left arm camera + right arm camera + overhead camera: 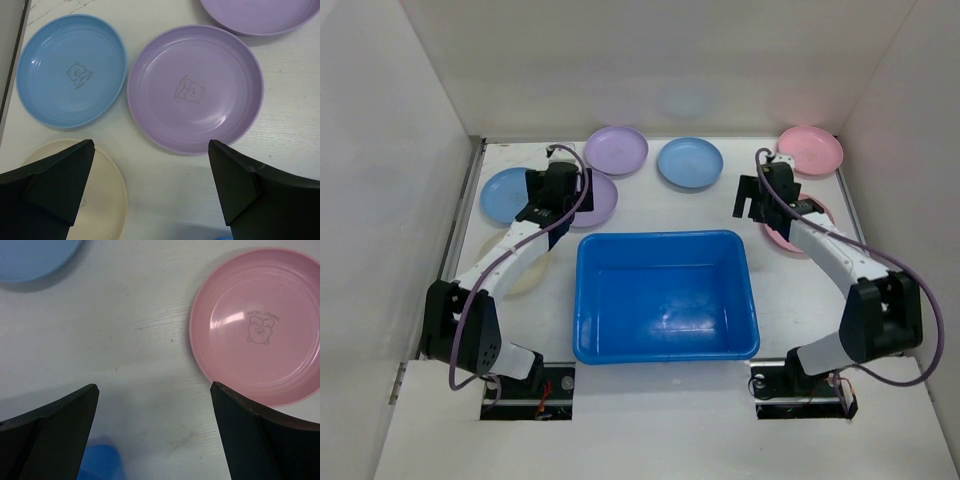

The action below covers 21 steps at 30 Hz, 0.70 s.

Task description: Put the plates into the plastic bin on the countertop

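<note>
Easy, with left claw (150,150) apart and empty like right claw (154,387), to shove the lilac plate (195,90) just ahead instead of gripping it.

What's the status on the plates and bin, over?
Left gripper open, at lilac plate. Right gripper open, beside pink plate. Bin empty, all seven plates on countertop. Nothing blocking the bin.
</note>
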Tool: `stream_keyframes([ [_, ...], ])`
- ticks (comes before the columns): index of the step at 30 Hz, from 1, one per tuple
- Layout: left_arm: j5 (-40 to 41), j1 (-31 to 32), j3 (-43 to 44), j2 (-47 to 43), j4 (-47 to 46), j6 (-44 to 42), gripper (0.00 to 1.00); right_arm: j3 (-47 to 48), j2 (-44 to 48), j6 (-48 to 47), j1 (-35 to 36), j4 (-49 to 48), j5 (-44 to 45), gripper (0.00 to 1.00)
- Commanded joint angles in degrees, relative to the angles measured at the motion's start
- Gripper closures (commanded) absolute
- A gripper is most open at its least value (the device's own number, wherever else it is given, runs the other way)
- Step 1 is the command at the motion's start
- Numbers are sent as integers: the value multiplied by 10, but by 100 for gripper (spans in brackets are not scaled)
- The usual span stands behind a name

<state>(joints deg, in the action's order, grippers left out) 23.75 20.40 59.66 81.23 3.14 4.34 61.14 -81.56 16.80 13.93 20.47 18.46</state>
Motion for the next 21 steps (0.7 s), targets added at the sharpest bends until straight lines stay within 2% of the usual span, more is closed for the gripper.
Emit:
stream_keyframes([
  [1, -7, -9, -12, -21, -16, 14, 0, 36, -43, -9, -9, 37, -2, 0],
  [9, -7, -22, -8, -19, -8, 19, 0, 56, -122, -4, -38, 36, 32, 12],
  [21, 2, -27, -2, -2, -7, 21, 0, 100, -217, 7, -95, 31, -7, 28],
])
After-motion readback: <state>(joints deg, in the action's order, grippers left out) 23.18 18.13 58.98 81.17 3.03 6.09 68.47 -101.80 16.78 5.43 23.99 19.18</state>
